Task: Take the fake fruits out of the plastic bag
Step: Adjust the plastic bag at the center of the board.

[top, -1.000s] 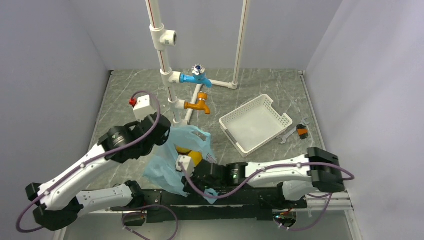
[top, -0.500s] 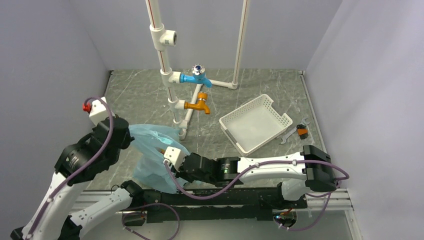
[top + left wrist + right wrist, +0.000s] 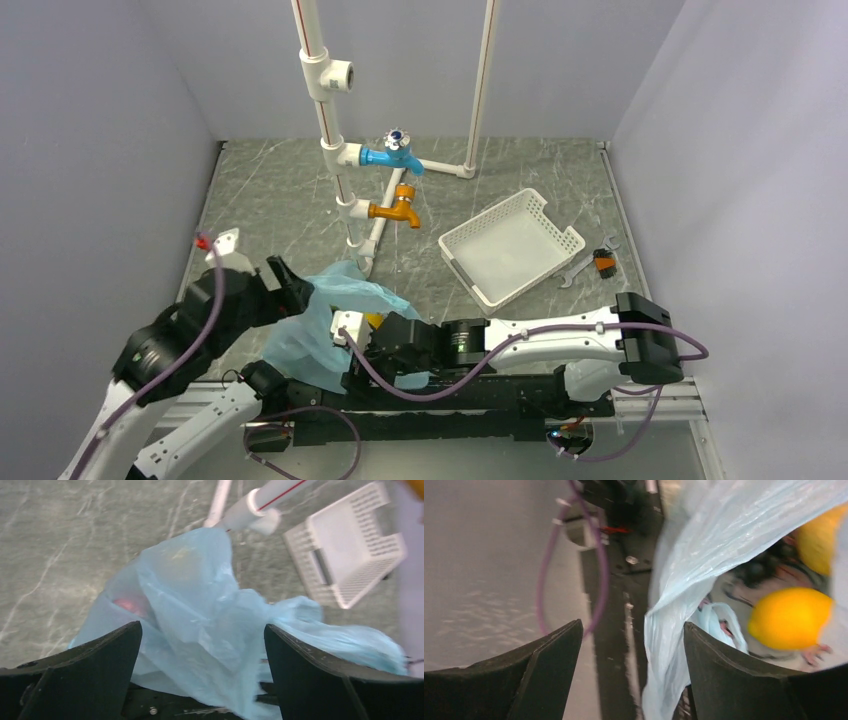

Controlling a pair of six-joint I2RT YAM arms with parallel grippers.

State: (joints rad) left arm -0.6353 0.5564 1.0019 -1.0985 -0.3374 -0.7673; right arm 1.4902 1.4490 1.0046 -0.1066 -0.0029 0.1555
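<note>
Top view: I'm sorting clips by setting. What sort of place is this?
Probably a lab test booth, not a real kitchen: plain grey walls box in a marble-look table, and a bare pipe frame carries a blue tap and an orange tap.

bag (image 3: 345, 292): light-blue, translucent, crumpled heap, near left | orange-yellow fruit (image 3: 791, 618): oval, seen at bag's opening | yellow fruit (image 3: 819, 537): partly hidden by film | reddish fruit (image 3: 127, 605): inside, blurred through film

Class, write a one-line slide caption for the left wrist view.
Open left fingers frame the crumpled blue bag; a white basket lies beyond.
</note>
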